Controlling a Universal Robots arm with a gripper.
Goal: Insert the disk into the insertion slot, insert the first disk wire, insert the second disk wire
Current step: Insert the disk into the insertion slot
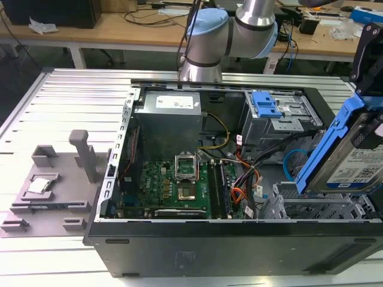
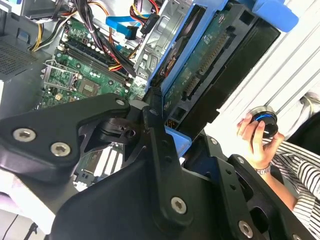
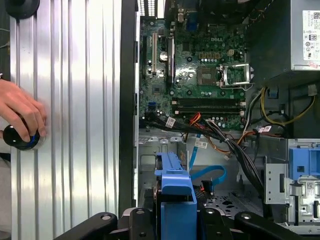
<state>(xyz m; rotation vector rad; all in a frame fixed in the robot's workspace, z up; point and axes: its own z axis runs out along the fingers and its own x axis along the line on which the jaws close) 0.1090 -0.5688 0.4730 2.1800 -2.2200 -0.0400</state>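
We had the disk [image 1: 352, 160] pinched in our hand [image 3: 176, 222], tilted over the insertion slot [image 1: 323, 208] at the exterior view's four o'clock, not yet inserted.

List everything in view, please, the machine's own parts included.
computer case: one, black, open, on table
table: one, silver, ribbed
motherboard: one, green, inside case
power supply: one, grey, inside case
the insertion slot: one, silver-grey cage, exterior view's right
the disk: one, grey in blue carrier, tilted above the insertion slot
latch: one, blue, on taller metal box
cables: several, mixed colours, inside case
fixture tray: one, grey, exterior view's left
knob: one, black-blue, on table
robot arm: one, silver and pale blue
gripper: one, black, shut on the disk
person's hand: one, on the knob
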